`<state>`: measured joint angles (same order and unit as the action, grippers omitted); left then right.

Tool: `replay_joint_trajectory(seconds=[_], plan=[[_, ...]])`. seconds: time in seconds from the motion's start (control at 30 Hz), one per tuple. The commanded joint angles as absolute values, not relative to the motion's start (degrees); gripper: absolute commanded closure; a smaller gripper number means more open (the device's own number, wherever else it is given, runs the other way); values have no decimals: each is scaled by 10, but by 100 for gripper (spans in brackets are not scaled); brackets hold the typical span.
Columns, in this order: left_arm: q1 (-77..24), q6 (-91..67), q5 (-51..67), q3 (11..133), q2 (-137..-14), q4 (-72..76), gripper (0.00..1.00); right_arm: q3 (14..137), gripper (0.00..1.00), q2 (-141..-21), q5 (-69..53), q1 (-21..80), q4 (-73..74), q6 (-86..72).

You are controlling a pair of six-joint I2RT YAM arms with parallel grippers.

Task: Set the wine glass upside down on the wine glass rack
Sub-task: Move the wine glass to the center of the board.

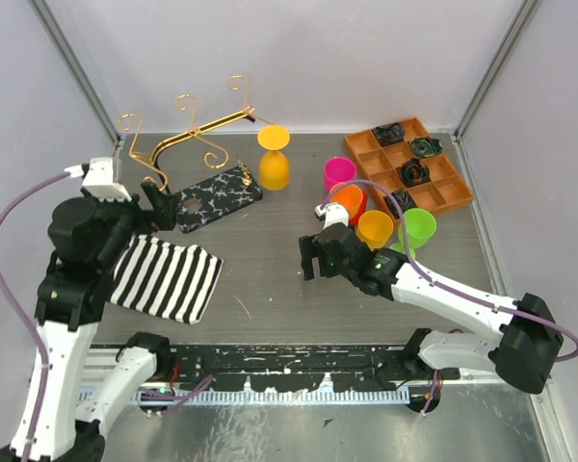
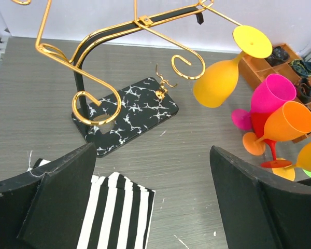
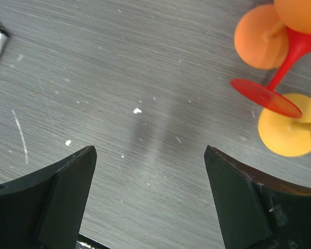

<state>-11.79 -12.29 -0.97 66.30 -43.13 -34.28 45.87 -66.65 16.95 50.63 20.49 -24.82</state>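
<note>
Top external view: the grey table (image 1: 270,279) carries everything. The wine glass rack (image 1: 222,195) stands at the far left on its marbled base. Its gold bar runs diagonally, from near-left up to far-right. An orange compartment tray (image 1: 374,160) sits at the far right corner, and a striped cloth (image 1: 169,279) lies flat at near left.

The wine glass (image 1: 275,171), yellow-orange, hangs from the right end of the bar with its foot up and bowl mouth down. Its long axis is close to vertical, and the bowl is clear of the table. In the left wrist view it leans slightly, bowl toward the rack's base. A cluster of other coloured glasses (image 1: 376,226) stands upright, except for a red one lying tipped over, between the rack and the tray.

The left arm is folded upward at the left side. Its tool (image 2: 154,202) is over the cloth's far edge, facing the rack base, with jaws spread wide and nothing between them.

The right arm reaches low across from the right. Its tool (image 3: 150,197) is over bare table just left of the cluster, pointing down, jaws wide apart and empty.
</note>
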Motion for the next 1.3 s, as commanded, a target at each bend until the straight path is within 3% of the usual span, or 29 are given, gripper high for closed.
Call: replay_joint_trajectory(seconds=[0.0,0.47,0.7,1.27], plan=[[-121,-103,-2,635,-374,-386,2,486,9,-638,212,507,265,-258],[-121,-159,-16,569,-270,-445,2,512,9,-591,353,507,402,-312],[-121,-168,0,559,-284,-439,3,534,0,-582,406,497,472,-347],[-121,-174,-4,538,-274,-431,3,566,0,-629,259,340,414,-255]])
